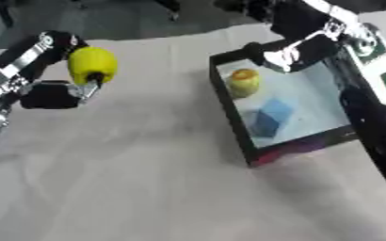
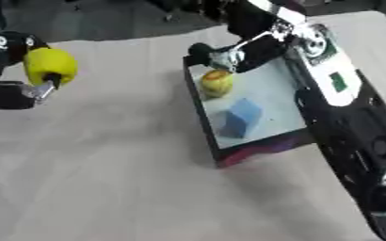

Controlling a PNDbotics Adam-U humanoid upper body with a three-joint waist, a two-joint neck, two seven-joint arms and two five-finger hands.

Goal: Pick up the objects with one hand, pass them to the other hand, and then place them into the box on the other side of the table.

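My left hand (image 1: 52,92) is at the upper left, above the cloth, shut on a yellow rounded object (image 1: 92,64) that sits between its fingers. A black-walled box (image 1: 229,110) with a pale floor stands at the right. Inside it lie a yellow-green fruit-like object (image 1: 244,81) near the far end and a blue block (image 1: 272,116) in the middle. My right hand (image 1: 288,52) hovers over the box's far end, just above the fruit-like object, fingers open and dark, holding nothing that I can see.
A beige cloth (image 1: 147,174) covers the table, with wide bare room in the middle and front. My right arm (image 1: 377,94) runs along the box's right side. Dark floor lies beyond the table's far edge.
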